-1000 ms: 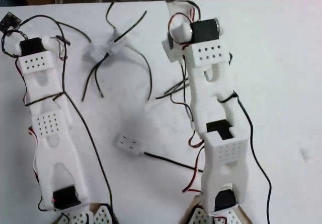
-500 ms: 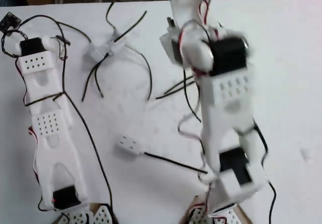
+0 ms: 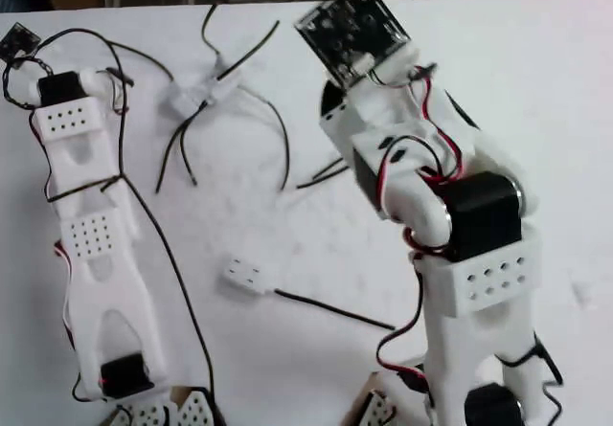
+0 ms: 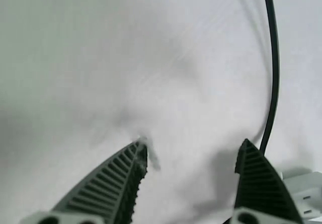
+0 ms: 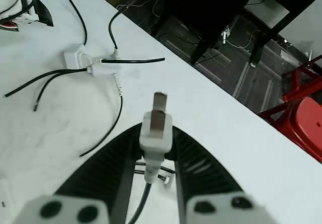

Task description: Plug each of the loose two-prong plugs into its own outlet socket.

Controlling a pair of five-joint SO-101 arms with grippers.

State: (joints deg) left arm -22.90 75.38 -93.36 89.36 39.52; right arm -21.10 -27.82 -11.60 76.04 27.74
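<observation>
Right arm (image 3: 469, 254) lifted, end effector (image 5: 156, 133) clamping plug (image 5: 157, 119)

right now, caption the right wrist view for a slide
Right gripper clamps a white two-prong plug, prongs pointing away, over the white table

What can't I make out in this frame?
Left wrist view: the socket is cut off by the picture's corner, mostly out of frame.
Right wrist view: the cable of the plug drops into the right end effector, far end hidden.
High view: the right arm covers that plug.
</observation>
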